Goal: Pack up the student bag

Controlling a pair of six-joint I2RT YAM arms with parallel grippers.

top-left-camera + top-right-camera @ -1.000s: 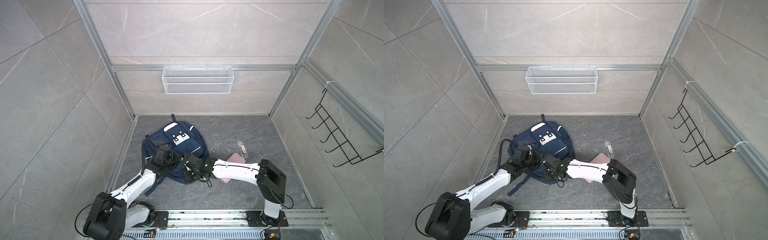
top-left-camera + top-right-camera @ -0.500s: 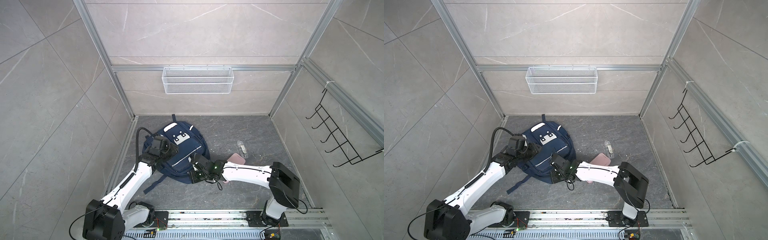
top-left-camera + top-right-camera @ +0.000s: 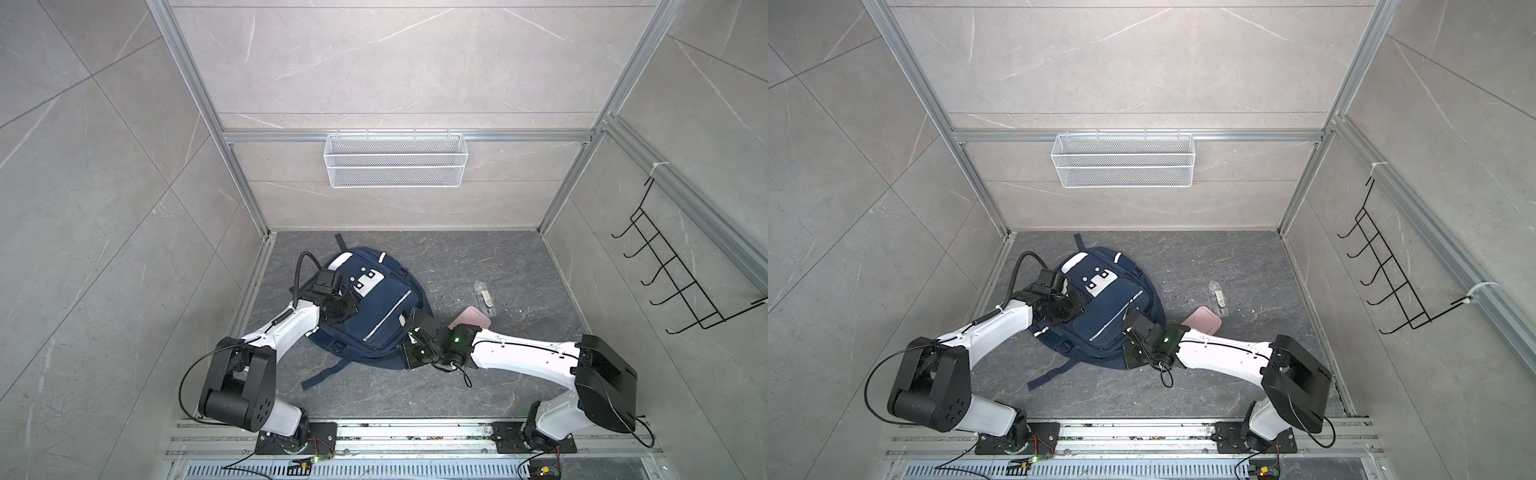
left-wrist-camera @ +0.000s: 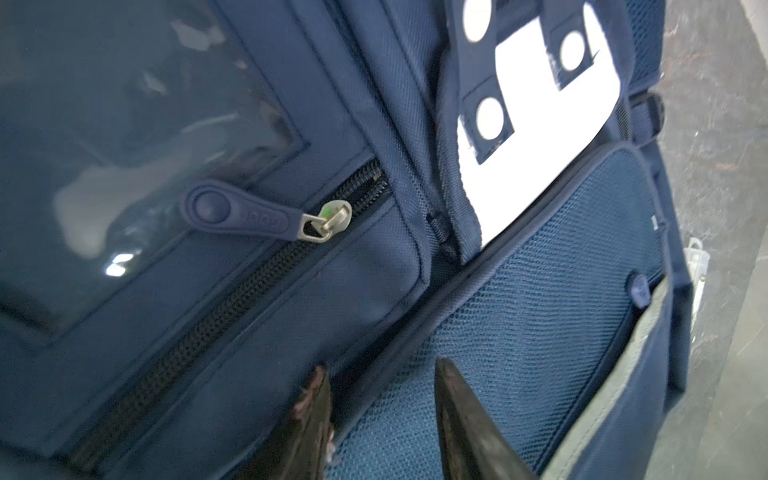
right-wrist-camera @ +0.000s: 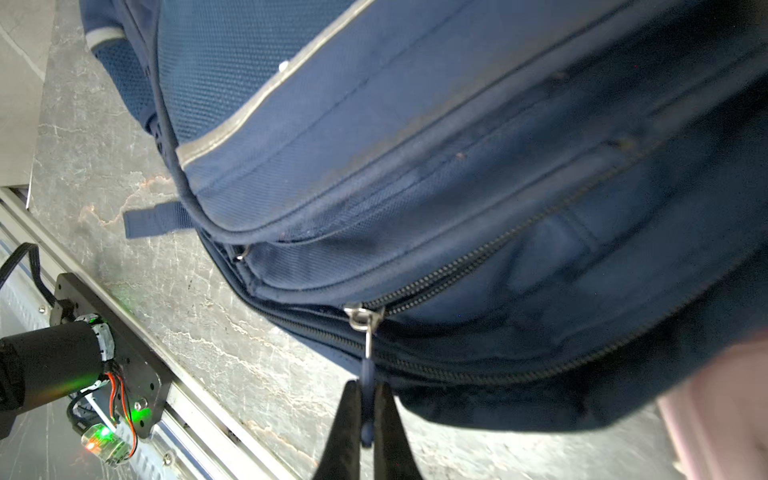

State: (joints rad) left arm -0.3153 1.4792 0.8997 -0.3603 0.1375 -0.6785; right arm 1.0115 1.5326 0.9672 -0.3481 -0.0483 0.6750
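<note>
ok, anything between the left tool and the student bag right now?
Nothing visible. The left tool is open right at the front panel of the student bag, with only fabric ahead of its tips. The right tool is shut on a zipper pull at the bag's edge.

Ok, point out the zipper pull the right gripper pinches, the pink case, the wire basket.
zipper pull (image 5: 367, 374): right wrist view, exposed part of the blue tab.
pink case (image 3: 473, 321): a top view, its top face.
wire basket (image 3: 395, 176): a top view, front mesh wall.
</note>
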